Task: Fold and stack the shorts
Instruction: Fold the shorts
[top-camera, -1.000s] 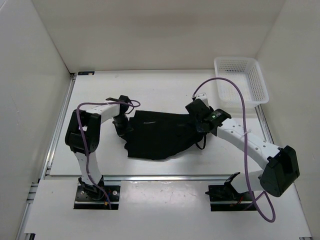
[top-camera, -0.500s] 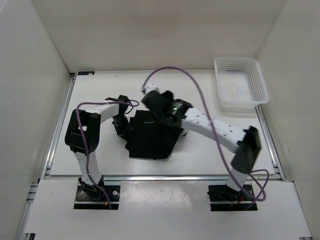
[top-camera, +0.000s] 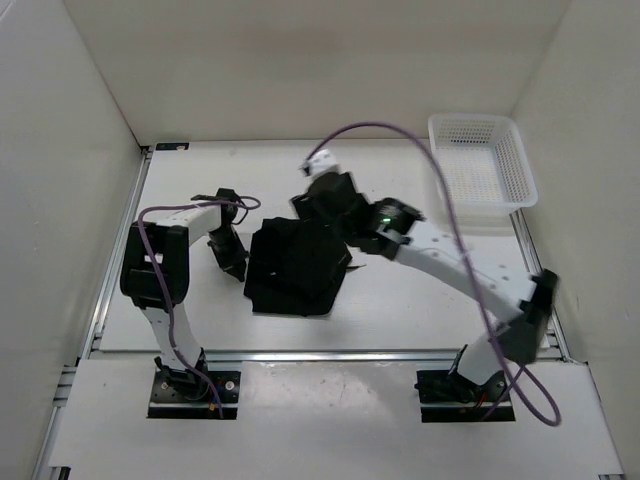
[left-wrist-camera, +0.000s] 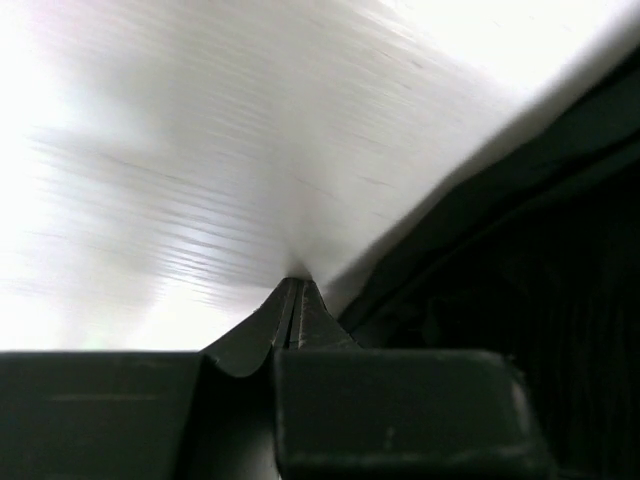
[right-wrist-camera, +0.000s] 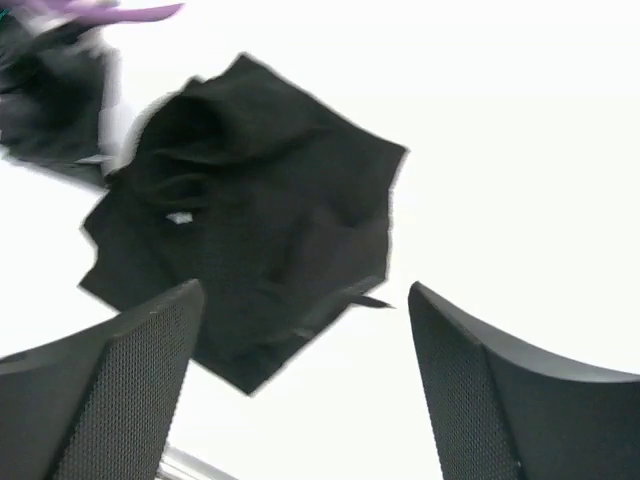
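Shorts folded into rumpled heap mid-table, nearer left edge. Left gripper just beside heap's left side, fingers pressed together, nothing between. Right gripper above heap, spread wide, empty. White basket at far right corner.

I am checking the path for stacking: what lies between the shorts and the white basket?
The top external view shows the right arm and its purple cable lying between the shorts and the basket; otherwise bare table.

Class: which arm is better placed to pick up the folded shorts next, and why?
Right, probably: the right gripper is open above the shorts, while the left gripper is shut at their left edge.
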